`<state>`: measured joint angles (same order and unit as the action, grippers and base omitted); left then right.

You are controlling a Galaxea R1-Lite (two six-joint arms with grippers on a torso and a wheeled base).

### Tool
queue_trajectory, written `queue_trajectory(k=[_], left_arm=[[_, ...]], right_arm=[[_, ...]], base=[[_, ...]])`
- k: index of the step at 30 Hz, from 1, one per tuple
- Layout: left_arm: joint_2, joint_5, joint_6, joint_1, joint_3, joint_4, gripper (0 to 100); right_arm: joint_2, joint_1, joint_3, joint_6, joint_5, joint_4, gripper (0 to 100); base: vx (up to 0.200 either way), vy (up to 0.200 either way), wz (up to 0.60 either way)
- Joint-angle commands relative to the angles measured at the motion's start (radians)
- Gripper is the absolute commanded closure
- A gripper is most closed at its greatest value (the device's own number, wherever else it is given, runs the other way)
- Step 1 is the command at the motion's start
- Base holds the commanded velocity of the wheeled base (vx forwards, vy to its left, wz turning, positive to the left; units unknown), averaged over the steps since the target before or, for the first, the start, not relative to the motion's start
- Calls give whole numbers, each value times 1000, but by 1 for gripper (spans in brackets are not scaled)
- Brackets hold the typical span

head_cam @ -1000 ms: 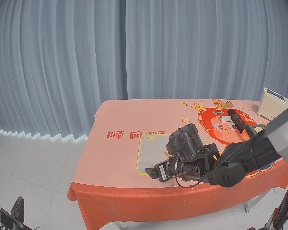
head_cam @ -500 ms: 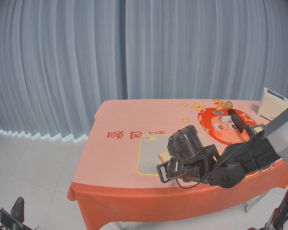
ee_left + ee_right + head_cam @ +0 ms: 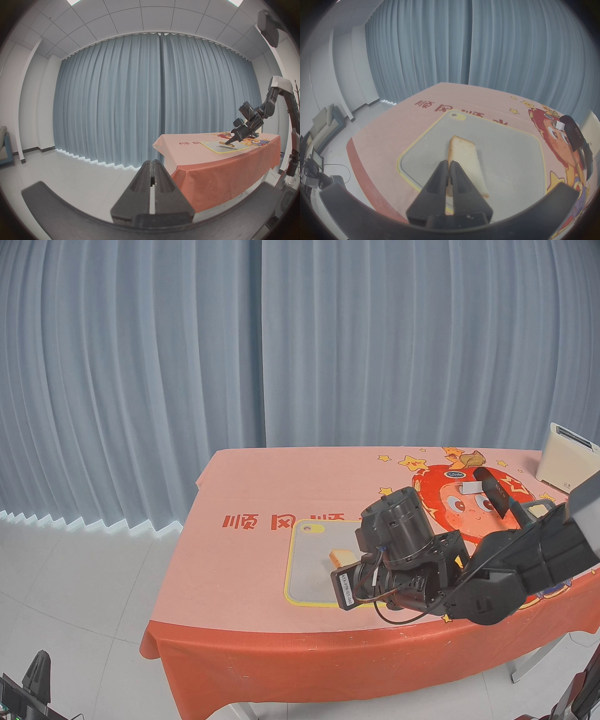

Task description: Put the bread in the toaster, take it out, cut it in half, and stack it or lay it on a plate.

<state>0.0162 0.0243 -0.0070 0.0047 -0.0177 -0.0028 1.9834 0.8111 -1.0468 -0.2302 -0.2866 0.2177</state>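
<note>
A slice of bread [image 3: 339, 557] [image 3: 465, 162] lies on the grey, yellow-rimmed cutting board [image 3: 310, 543] [image 3: 506, 150] near the table's front. My right gripper [image 3: 347, 585] [image 3: 449, 163] is shut, with its tips right over the slice's crust edge; the closed fingers pinch the slice there. In the left wrist view that gripper [image 3: 229, 142] touches down at the bread [image 3: 224, 144]. The white toaster [image 3: 565, 459] stands at the table's far right. Off to the left, my left gripper [image 3: 152, 162] [image 3: 37, 677] hangs shut and empty, above the floor.
A black-handled knife [image 3: 492, 491] [image 3: 571, 132] lies on the cartoon print right of the board. An orange cloth covers the table [image 3: 262, 490], with bare cloth left of the board. Grey curtains hang behind.
My right gripper swung from pointing left at the board's front edge and drew back to the right over the board. The bread slice came out from under the wrist.
</note>
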Motion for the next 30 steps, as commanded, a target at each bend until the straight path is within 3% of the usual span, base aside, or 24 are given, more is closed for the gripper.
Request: queue_trajectory(k=[1, 8, 13, 22, 30], left_arm=[[-16, 0, -1, 0, 18, 0, 100], [-16, 2, -2, 0, 18, 0, 100], [-16, 2, -2, 0, 18, 0, 100], [-16, 2, -2, 0, 18, 0, 100], [-16, 2, -2, 0, 18, 0, 100]], right_arm=[[-69, -10, -2, 2, -2, 2, 100], [-206, -75, 21, 0, 12, -14, 100], [-314, -119, 94, -6, 21, -9, 100], [-411, -124, 200, -58, 43, 3, 100], [-445, -116, 228, -63, 46, 6, 100]], base=[[0, 0, 0], [0, 0, 0], [0, 0, 0], [0, 0, 0], [0, 0, 0]])
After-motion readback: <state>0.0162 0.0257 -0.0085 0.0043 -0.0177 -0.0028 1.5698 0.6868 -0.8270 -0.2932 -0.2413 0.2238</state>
